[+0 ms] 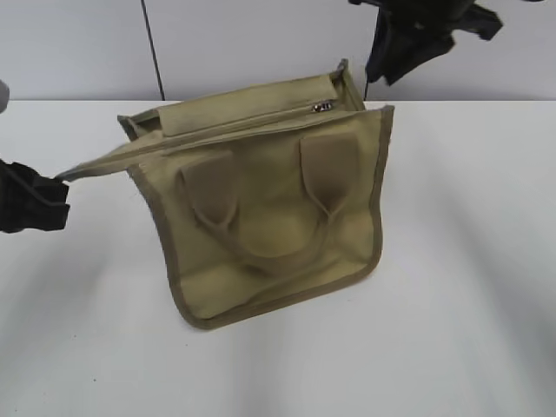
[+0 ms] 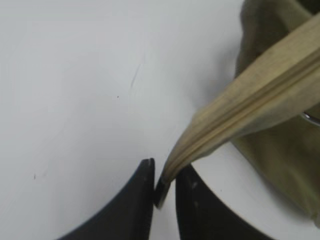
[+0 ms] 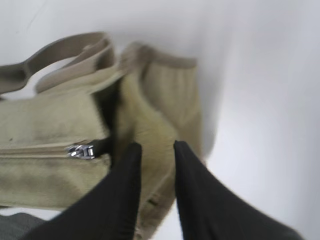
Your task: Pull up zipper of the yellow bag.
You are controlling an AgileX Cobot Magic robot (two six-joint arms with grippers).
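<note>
White table (image 1: 486, 287); bag (image 1: 269, 234) mid-table. Left gripper (image 2: 162, 187) pinches zipper (image 2: 250, 110) tape's left end. Right gripper (image 3: 154, 150), slightly parted and empty, above pull (image 1: 322, 107): pull is at zipper's right end, so withdraw.

We see a plain white table (image 1: 469, 287) filling the lower three quarters of the exterior view, its far edge running straight across the upper part of the frame. Soft grey shadows spread over it at the lower left and along the right side, so we read the light as diffuse, without hard edges. Behind the table stands a pale grey-blue wall (image 1: 261, 43), smooth and bare. A thin dark vertical line (image 1: 154, 48) runs down the wall in the upper left of the frame and meets the table edge. In the left wrist view we see a few tiny dark specks and a faint hairline mark on the white top.
</note>
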